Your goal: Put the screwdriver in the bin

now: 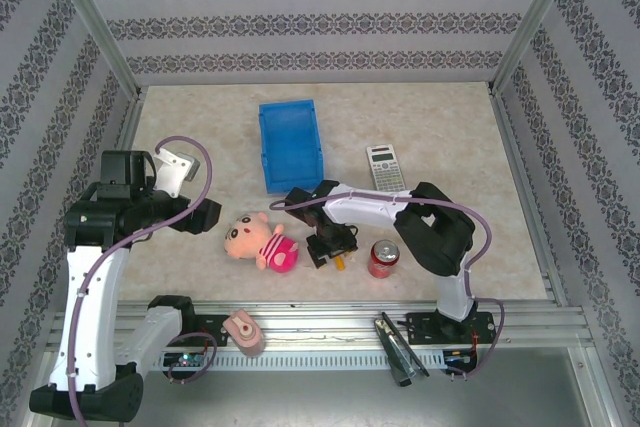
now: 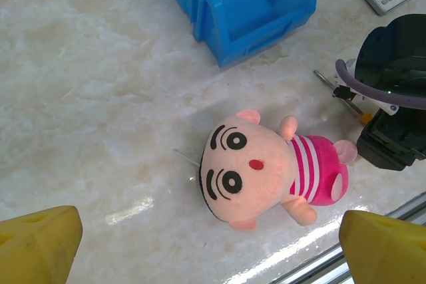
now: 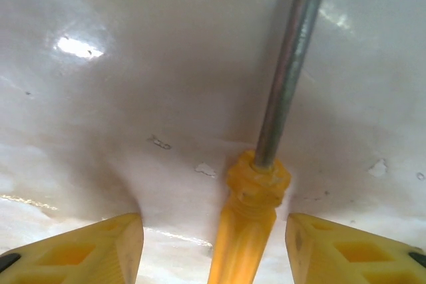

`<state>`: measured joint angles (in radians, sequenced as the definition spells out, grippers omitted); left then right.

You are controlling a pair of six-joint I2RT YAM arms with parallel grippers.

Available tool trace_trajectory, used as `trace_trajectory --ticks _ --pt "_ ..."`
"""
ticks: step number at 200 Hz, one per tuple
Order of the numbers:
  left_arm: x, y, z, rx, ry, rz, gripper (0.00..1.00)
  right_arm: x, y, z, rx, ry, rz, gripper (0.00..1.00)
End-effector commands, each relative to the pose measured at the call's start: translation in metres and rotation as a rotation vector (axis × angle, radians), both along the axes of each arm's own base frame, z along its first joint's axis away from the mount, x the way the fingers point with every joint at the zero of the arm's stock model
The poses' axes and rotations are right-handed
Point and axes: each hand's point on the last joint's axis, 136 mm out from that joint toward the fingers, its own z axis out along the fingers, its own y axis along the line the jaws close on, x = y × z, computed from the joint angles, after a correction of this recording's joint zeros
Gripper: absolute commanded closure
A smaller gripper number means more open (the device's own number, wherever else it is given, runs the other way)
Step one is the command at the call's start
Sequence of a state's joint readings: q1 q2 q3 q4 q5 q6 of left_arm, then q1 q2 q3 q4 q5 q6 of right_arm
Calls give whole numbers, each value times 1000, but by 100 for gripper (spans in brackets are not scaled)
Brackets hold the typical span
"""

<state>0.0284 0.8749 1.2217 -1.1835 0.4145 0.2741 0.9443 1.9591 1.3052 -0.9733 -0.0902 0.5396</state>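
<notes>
The screwdriver (image 3: 247,231) lies flat on the table with its orange-yellow handle between the fingers of my right gripper (image 3: 213,257), which is open and low over it. Its metal shaft (image 3: 289,64) runs away from the camera. The handle lies closer to the right finger (image 3: 346,251) and touches neither. From above, the right gripper (image 1: 330,247) points down beside the soda can, with the handle end (image 1: 342,264) peeking out. The blue bin (image 1: 290,144) stands behind it, empty. My left gripper (image 2: 210,257) hangs open above the table near a plush toy.
A pink plush doll (image 1: 262,240) lies left of the right gripper and a red soda can (image 1: 384,259) stands close on its right. A grey calculator (image 1: 384,167) lies right of the bin. A pink object (image 1: 243,332) and a dark tool (image 1: 398,347) rest on the front rail.
</notes>
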Motion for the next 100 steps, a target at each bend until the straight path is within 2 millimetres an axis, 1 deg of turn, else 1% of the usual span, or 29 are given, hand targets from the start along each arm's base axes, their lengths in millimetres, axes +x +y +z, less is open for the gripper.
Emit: trace_trajectory --ticks 1,36,51,83,94,100 --pt "-5 -1 1 -4 5 -2 1 -7 -3 -10 -2 39 -7 43" --pt "-3 -2 1 -12 7 -2 1 -8 -4 -9 4 29 -19 51" --pt "-3 -1 2 -11 -1 -1 1 -7 -5 -9 2 26 -19 57" --pt "-3 -1 2 -10 -3 0 1 -5 -7 -9 -10 15 -16 59" --pt "-3 -1 1 -10 -2 0 1 -5 -6 -9 -9 14 -17 62" --pt "-3 -1 1 -9 -5 0 1 -5 -6 -9 -6 14 -16 66"
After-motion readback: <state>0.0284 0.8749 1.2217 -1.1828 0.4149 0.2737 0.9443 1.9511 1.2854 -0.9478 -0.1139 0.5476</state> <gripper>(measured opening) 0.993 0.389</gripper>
